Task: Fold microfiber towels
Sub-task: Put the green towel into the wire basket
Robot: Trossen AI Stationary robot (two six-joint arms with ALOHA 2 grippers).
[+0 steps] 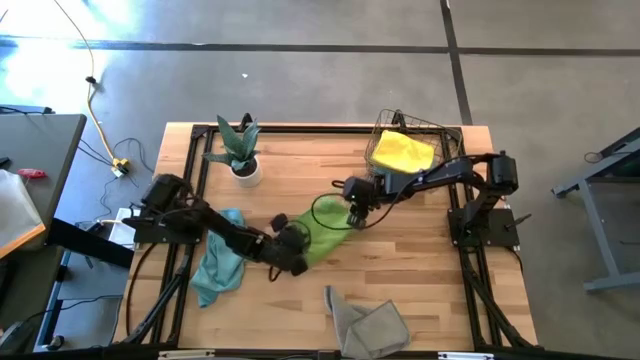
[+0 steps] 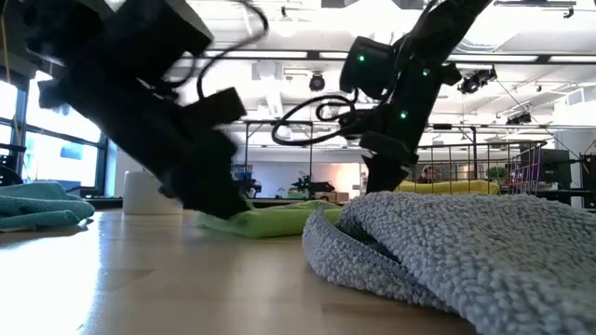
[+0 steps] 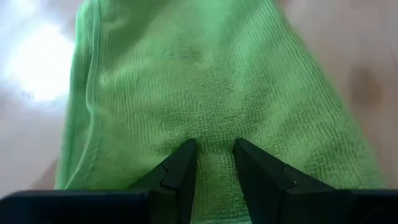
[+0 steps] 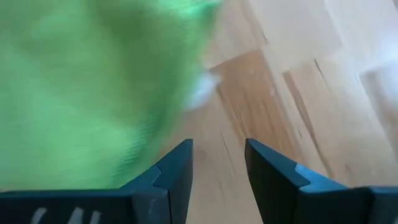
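Left end effector (image 3: 211, 163) is part open over green towel (image 3: 205, 93); right end effector (image 4: 217, 163) apparently apart, beside it.

We see a pale, smooth wooden tabletop (image 1: 420, 260) with a faint sheen; the lime green towel (image 3: 205, 93) is ribbed matt cloth, the grey towel (image 2: 466, 251) coarse looped pile, the basket (image 1: 385, 130) thin metal wire at the far edge
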